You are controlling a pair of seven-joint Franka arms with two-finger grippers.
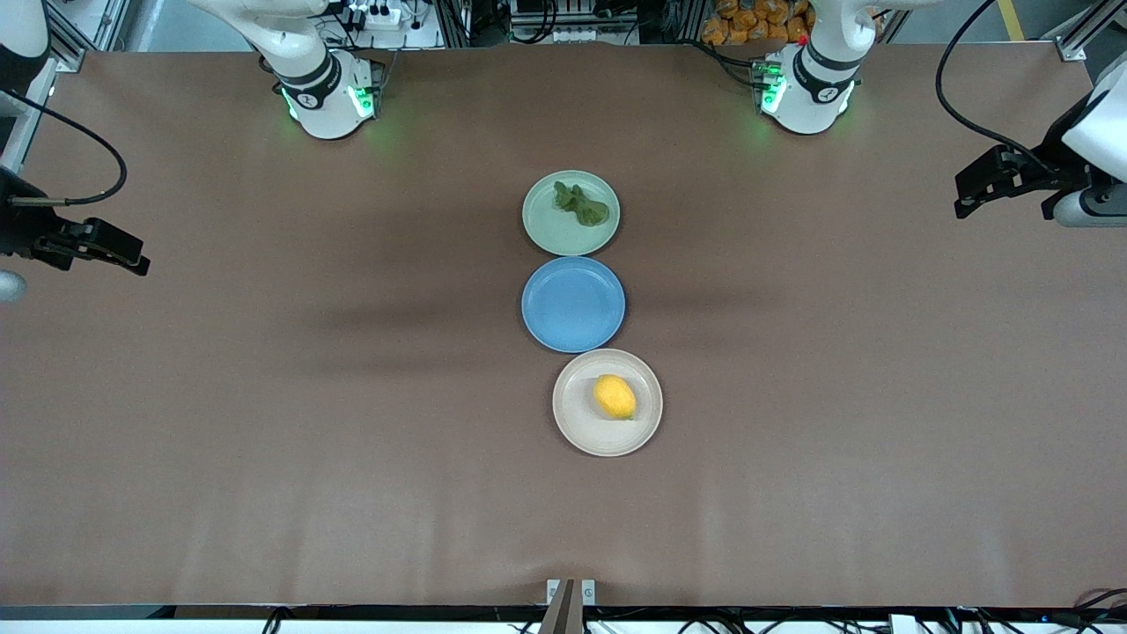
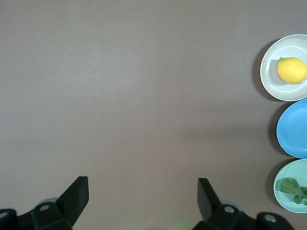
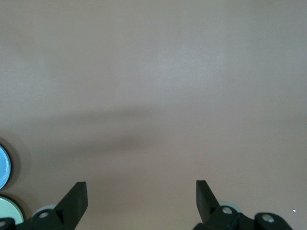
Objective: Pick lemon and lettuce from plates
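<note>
The yellow lemon [image 1: 615, 396] lies on the beige-pink plate [image 1: 572, 418], the plate nearest the front camera. The dark green lettuce [image 1: 581, 205] lies on the pale green plate [image 1: 546, 224], the one nearest the robot bases. The left wrist view shows the lemon [image 2: 291, 70], its plate [image 2: 268, 81], the lettuce [image 2: 293, 188] and the green plate [image 2: 280, 196]. My left gripper [image 1: 973, 198] [image 2: 143, 196] is open and empty, high over the left arm's end of the table. My right gripper [image 1: 123, 255] [image 3: 141, 199] is open and empty over the right arm's end.
An empty round blue plate [image 1: 573, 304] sits between the two other plates; it also shows in the left wrist view [image 2: 292, 128] and at the edge of the right wrist view [image 3: 4, 167]. The brown table [image 1: 264, 423] spreads wide on both sides of the plates.
</note>
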